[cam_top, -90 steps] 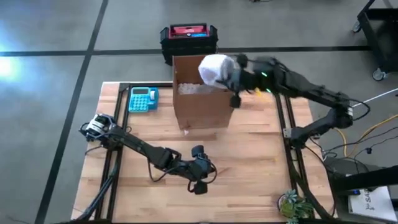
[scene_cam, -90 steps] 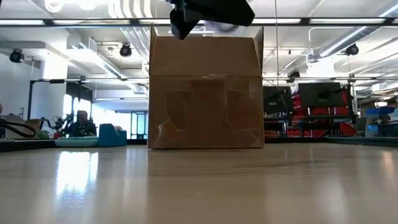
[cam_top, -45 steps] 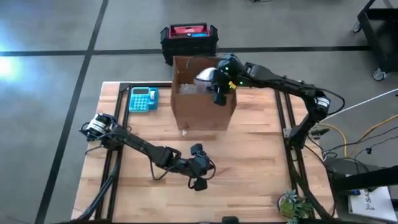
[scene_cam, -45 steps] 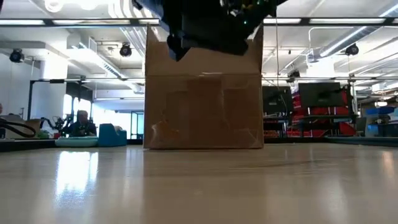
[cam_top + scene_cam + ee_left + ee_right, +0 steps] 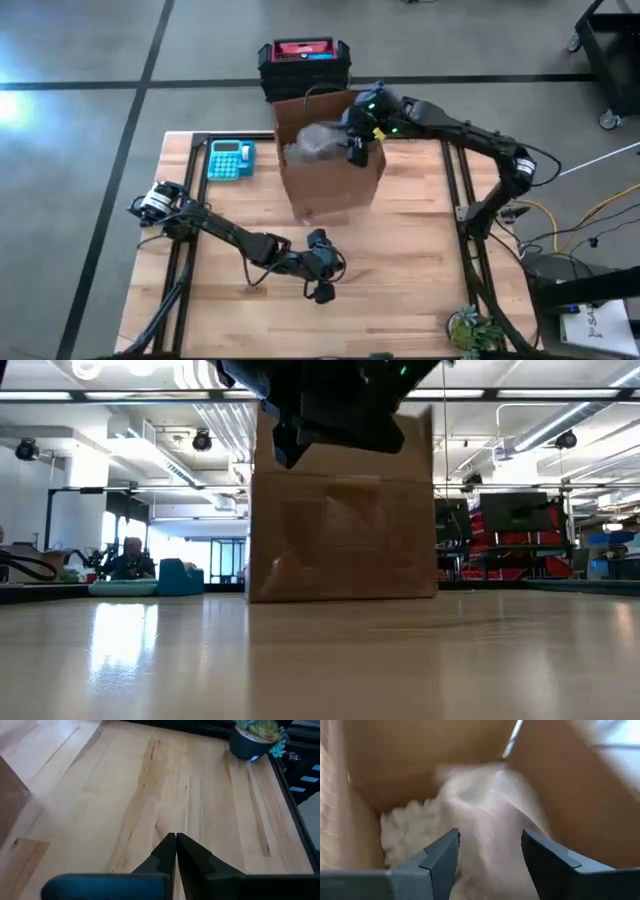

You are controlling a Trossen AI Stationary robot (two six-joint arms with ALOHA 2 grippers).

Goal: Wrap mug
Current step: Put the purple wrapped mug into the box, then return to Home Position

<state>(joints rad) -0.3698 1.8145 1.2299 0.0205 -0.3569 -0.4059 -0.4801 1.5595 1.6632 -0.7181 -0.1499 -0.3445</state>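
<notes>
Right end effector (image 5: 490, 855): hanging over the box (image 5: 330, 180), fingers wide apart, letting go.
Wrapped mug (image 5: 490, 820): dropping onto the white filling (image 5: 405, 827).
Tip: lifting straight up avoids tipping the box.
Left end effector (image 5: 176, 851): pinched closed, held up above the bench (image 5: 410, 270).

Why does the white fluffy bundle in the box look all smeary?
In the right wrist view the wrapped bundle is streaked with motion blur between the right hand's open fingers, and the cardboard box walls are soft too. In the high view the bundle looks dim and smudged. In the low view ceiling lights glare behind the box.
</notes>
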